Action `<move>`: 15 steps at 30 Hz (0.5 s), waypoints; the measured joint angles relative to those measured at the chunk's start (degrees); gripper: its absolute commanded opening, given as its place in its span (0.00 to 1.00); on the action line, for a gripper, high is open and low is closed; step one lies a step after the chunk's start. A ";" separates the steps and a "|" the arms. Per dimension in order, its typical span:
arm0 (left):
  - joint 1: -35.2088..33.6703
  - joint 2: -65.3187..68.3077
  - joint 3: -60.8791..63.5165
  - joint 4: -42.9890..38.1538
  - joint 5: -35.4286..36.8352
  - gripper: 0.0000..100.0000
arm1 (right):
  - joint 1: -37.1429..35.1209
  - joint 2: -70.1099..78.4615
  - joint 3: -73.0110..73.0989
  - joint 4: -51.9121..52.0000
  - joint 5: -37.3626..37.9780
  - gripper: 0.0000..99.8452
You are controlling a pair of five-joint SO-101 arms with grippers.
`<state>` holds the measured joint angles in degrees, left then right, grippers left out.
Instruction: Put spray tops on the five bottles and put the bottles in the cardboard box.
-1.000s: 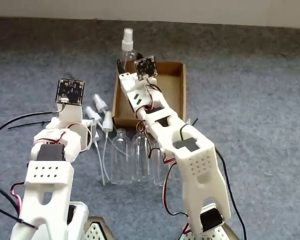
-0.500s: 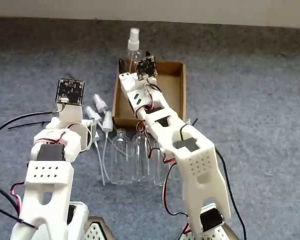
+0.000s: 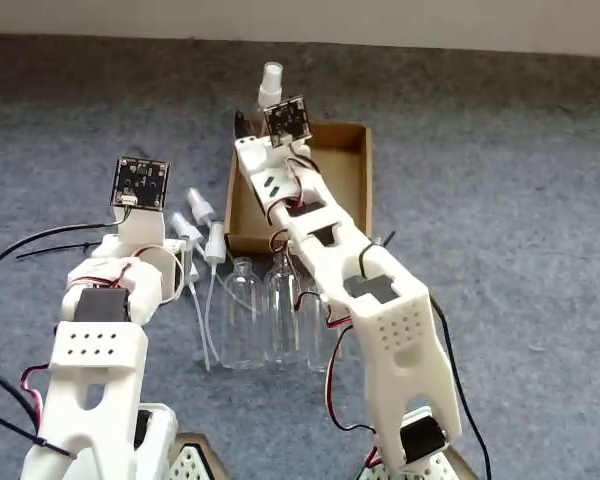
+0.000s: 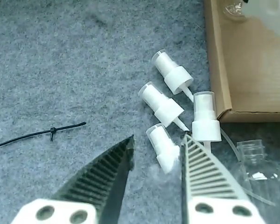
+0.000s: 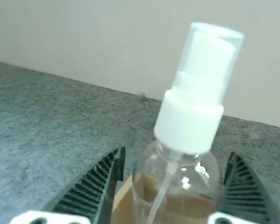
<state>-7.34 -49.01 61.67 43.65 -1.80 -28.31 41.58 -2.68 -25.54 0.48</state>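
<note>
My right gripper (image 5: pixel 176 154) is open around a clear bottle (image 3: pixel 267 98) fitted with a white spray top (image 5: pixel 198 88), upright at the far left corner of the cardboard box (image 3: pixel 352 180). Several open clear bottles (image 3: pixel 242 312) lie in a row just in front of the box, partly hidden by the right arm. Loose white spray tops (image 3: pixel 201 208) lie on the carpet left of the box. My left gripper (image 4: pixel 158 137) hangs open above them, with one spray top (image 4: pixel 162 150) lying between its fingertips. The box's wall (image 4: pixel 219 60) is just beside the tops.
Grey carpet covers the table, and a pale wall (image 3: pixel 430 20) runs along the far edge. A black cable tie (image 4: pixel 42 134) lies on the carpet left of the spray tops. Thin dip tubes (image 3: pixel 207 320) trail from the tops beside the bottles.
My right gripper has opened wider around the capped bottle. The left arm has kept still.
</note>
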 measured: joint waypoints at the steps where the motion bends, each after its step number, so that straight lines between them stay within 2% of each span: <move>1: 0.00 0.00 0.00 0.00 0.00 0.16 | 0.00 0.00 -1.32 1.41 0.00 0.29; 9: 0.00 0.00 0.00 0.00 0.00 0.16 | 0.00 0.00 -14.59 13.27 0.00 0.29; 15: 0.00 0.00 0.00 0.00 0.00 0.16 | 0.00 0.00 -28.57 26.73 0.00 0.29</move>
<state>-7.34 -49.01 61.67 43.65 -1.80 -28.31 41.58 -31.25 1.19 0.48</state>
